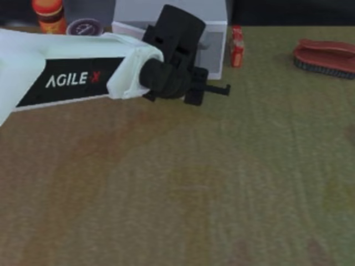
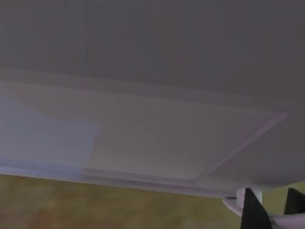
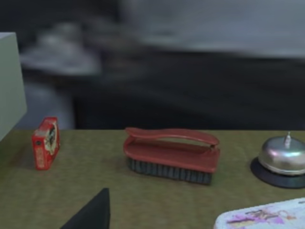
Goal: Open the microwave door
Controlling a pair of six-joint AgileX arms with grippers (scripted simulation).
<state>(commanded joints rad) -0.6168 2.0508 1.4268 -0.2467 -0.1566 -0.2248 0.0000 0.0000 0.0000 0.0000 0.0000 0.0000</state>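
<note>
- Microwave (image 1: 213, 25) sits at worktop (image 1: 183, 183) far edge, mid-left in top view; boxy, pale silver-grey, smooth flat faces.
- Left gripper (image 1: 213, 88) is right at its front, arm reaching in from the left; black wrist block hides most of the door (image 2: 143, 138).
- Left wrist view: door panel fills frame, flat w/ raised border; black fingertips (image 2: 252, 212) sit by a pale piece at its edge, prob. the handle. Jaws: can't tell if spread or pinching.
- Step, I judge: at the handle, door looks unopened. Next: secure grip, pull outward along hinge arc.
- Right arm idle at the right; its jaws' state can't be told.
- Nearby: red brush (image 3: 171, 155) w/ dark bristles, shiny bell (image 3: 282, 157), small red box (image 1: 237, 45).
</note>
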